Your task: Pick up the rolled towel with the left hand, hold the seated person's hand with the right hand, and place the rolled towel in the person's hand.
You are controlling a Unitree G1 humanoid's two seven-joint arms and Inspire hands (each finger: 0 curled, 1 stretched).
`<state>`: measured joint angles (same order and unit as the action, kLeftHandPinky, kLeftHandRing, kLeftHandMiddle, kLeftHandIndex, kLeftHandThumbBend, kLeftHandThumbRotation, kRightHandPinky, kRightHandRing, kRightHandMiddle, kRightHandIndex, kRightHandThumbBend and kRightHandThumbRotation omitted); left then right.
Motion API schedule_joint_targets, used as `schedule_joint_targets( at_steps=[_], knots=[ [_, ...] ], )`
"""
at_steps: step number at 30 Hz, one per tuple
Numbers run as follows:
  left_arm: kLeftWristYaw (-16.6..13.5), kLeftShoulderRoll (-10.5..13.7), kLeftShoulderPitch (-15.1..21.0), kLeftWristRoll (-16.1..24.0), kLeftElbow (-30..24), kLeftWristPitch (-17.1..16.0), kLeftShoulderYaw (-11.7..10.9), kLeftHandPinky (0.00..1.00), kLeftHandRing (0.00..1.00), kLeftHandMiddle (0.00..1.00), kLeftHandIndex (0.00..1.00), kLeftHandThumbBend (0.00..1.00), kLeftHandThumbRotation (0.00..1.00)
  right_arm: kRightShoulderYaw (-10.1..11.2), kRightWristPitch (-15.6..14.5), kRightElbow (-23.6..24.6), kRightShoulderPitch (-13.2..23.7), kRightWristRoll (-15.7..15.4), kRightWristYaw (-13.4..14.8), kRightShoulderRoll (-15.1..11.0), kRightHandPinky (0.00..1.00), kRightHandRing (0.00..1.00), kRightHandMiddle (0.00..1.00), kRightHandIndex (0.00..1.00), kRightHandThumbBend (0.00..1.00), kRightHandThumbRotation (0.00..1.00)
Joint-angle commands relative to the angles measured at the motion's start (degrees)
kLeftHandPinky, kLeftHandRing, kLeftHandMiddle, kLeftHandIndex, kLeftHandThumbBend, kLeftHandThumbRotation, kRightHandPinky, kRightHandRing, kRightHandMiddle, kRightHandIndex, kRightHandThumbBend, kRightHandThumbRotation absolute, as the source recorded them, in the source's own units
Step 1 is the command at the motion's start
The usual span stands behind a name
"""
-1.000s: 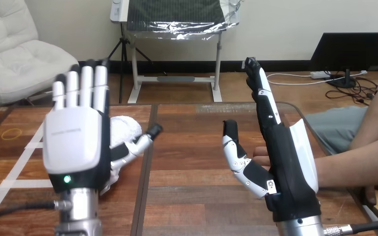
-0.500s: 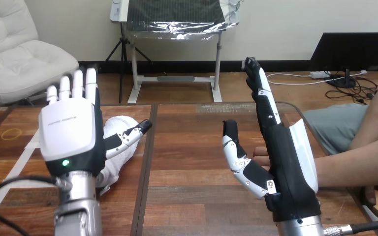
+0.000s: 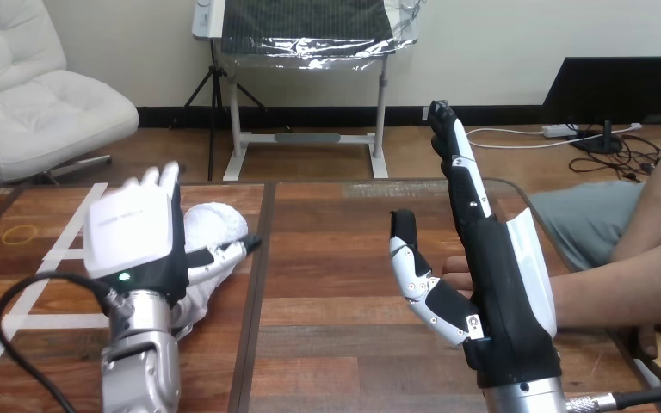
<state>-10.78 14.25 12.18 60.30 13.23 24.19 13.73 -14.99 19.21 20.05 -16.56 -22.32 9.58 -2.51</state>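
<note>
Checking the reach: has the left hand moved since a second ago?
Yes: left hand has come down toward the towel, judged against the table's far edge.

Wooden table (image 3: pixel 353 258), dark reddish planks running side to side, and a dark seam (image 3: pixel 254 292) cuts it from twelve o'clock down to six, a little left of centre. Out at ten o'clock lies the towel (image 3: pixel 215 228), white and rolled, resting on the boards just left of that seam, its near end covered from here. Farther out at nine o'clock, a thin yellow band (image 3: pixel 21 232) lies flat, well apart from the towel. White tape (image 3: pixel 84 206) is stuck to the wood between them, one long strip slanting toward eight o'clock with short strips branching off it. The table's right half, from one to five o'clock, has the seated person's hand and forearm over it.
</note>
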Motion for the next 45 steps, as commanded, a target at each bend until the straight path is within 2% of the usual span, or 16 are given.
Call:
schedule_joint_targets(
  at_steps=[1, 7, 11, 25, 31, 45],
  knots=[
    [1.8, 0.1, 6.9, -1.1, 5.5, 1.1, 1.5, 0.81, 0.86, 0.89, 0.89, 0.92, 0.82, 0.5, 0.5, 1.8, 2.8, 0.8, 0.4, 1.6, 1.0, 1.0, 1.0, 1.0, 0.0, 0.0],
    [2.7, -0.5, 10.9, -2.4, 12.9, 2.6, 2.9, 0.8, 0.85, 0.89, 0.89, 0.95, 0.85, 0.7, 0.2, 2.4, 2.9, 0.9, 0.4, 1.6, 1.0, 1.0, 1.0, 1.0, 0.0, 0.0],
    [5.3, -1.0, 14.2, -3.4, 18.3, 3.9, 4.0, 0.81, 0.86, 0.9, 0.9, 0.96, 0.87, 0.8, -0.5, 3.1, 2.8, 0.8, 0.2, 1.7, 1.0, 1.0, 1.0, 1.0, 0.0, 0.0],
    [5.5, -2.6, 21.5, -6.0, 33.0, 3.6, 7.5, 0.8, 0.85, 0.89, 0.88, 0.99, 0.93, 0.9, -1.1, 3.8, 2.7, 0.9, -0.3, 1.3, 1.0, 1.0, 1.0, 1.0, 0.0, 0.0],
    [3.9, -3.5, 24.4, -8.7, 39.8, 1.8, 7.9, 0.82, 0.85, 0.89, 0.88, 0.98, 0.93, 1.0, -0.7, 3.6, 2.5, 1.1, -0.4, 1.0, 1.0, 1.0, 1.0, 1.0, 0.0, 0.0],
    [0.5, -4.0, 28.6, -11.1, 52.6, -1.6, 11.1, 0.83, 0.86, 0.89, 0.89, 0.98, 0.94, 1.4, -0.9, 4.2, 1.5, 1.0, -0.7, 0.6, 1.0, 1.0, 1.0, 1.0, 0.0, 0.0]
  ],
)
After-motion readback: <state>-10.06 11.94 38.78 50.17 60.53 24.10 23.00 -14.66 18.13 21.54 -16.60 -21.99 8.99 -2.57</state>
